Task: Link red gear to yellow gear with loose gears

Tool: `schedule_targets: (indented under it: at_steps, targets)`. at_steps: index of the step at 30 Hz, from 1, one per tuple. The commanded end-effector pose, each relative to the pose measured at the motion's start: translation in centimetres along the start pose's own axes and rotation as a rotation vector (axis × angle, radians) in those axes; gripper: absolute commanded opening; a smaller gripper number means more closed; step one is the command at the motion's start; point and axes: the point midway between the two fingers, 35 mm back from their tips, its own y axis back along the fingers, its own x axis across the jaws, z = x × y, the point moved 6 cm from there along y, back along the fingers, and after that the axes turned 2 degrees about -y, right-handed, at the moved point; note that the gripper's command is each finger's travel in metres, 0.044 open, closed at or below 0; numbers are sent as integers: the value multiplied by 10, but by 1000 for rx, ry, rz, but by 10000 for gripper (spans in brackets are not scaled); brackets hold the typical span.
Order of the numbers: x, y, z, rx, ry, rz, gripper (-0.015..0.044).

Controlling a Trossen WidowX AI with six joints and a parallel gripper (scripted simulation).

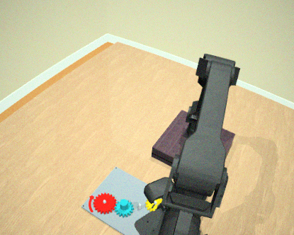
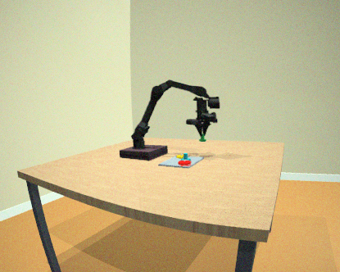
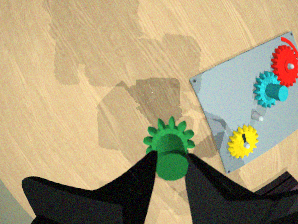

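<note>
My gripper (image 2: 202,136) (image 3: 170,157) is shut on the round handle of a green gear (image 2: 202,139) (image 3: 171,137) and holds it in the air, off to the side of the board past the yellow gear. On the grey board (image 1: 116,180) (image 2: 167,164) (image 3: 210,95) sit the red gear (image 1: 105,204) (image 2: 184,163) (image 3: 284,65) and a cyan gear (image 1: 124,207) (image 2: 185,157) (image 3: 267,89) with a round handle, beside it. The yellow gear (image 1: 152,204) (image 2: 179,156) (image 3: 242,142) has a black stripe. A bare peg (image 1: 139,206) (image 3: 258,117) stands between the cyan and yellow gears.
The arm's dark base block (image 1: 167,145) (image 2: 143,152) stands on the wooden table (image 1: 78,124) (image 2: 111,176) (image 3: 50,125), near the board. In the top view the arm hides the gripper tips and part of the board. Arm shadows fall on the table and board.
</note>
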Motion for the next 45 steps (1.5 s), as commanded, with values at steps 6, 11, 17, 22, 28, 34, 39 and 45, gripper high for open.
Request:
schedule_targets:
  at_steps: [6,11,17,22,28,34,39,45]
  targets:
    - [-2,26,-1,-5,4,9,0]
    - [-4,37,-2,-5,4,9,0]
    - [-6,51,-4,-5,4,8,0]
    - [-7,54,-4,-5,4,8,0]
    - [-14,50,-1,-5,4,8,0]
    - [-22,44,3,-6,4,7,0]
    - [-29,39,6,-6,4,6,0]
    - [-37,34,9,-6,4,6,0]
